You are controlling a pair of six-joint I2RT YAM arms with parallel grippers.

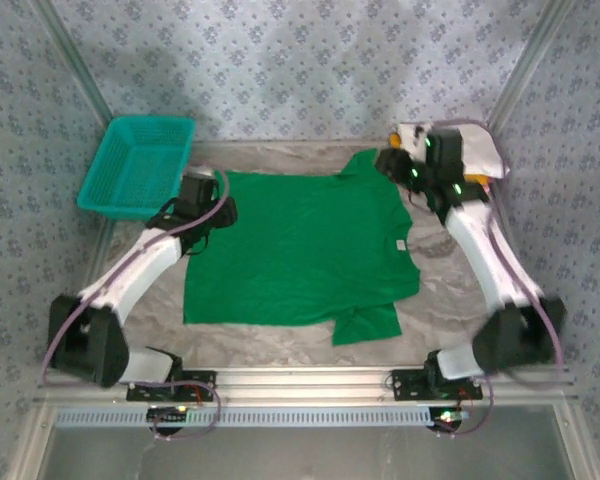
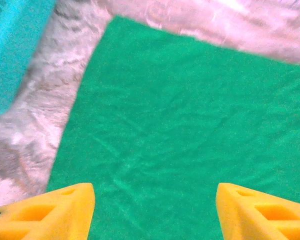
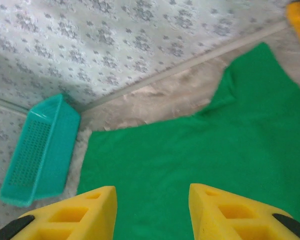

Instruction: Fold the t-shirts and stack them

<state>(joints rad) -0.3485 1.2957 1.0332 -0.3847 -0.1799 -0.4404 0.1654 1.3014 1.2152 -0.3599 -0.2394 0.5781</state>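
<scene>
Green jersey cloth is what we have to manage: the green t-shirt (image 1: 300, 245) lies spread flat in the middle of the counter (image 1: 450, 290), hem toward the left, neck toward the right, one short sleeve at the far edge and the other curled at the near edge. We judge it light, limp and easily rucked, so it will sag and drag unless lifted at two points together. The hem corners and the shoulder seams look the sensible places to pinch, taking both layers at the very edge. Our left pincer (image 2: 155, 194) hovers over the far hem corner with its yellow fingers wide apart and nothing between them. Our right pincer (image 3: 152, 194) hangs near the far sleeve, fingers parted more narrowly, likewise empty. Behind the right arm, in the far right corner, we make out a folded pile (image 1: 485, 150), white with an orange-yellow edge, mostly hidden. The counter is a pale marbled surface, smooth enough, we think, that cloth should slide. A teal mesh basket (image 1: 150, 122) leans in the far left corner, and patterned grey wall covering (image 1: 310, 70) closes in three sides
</scene>
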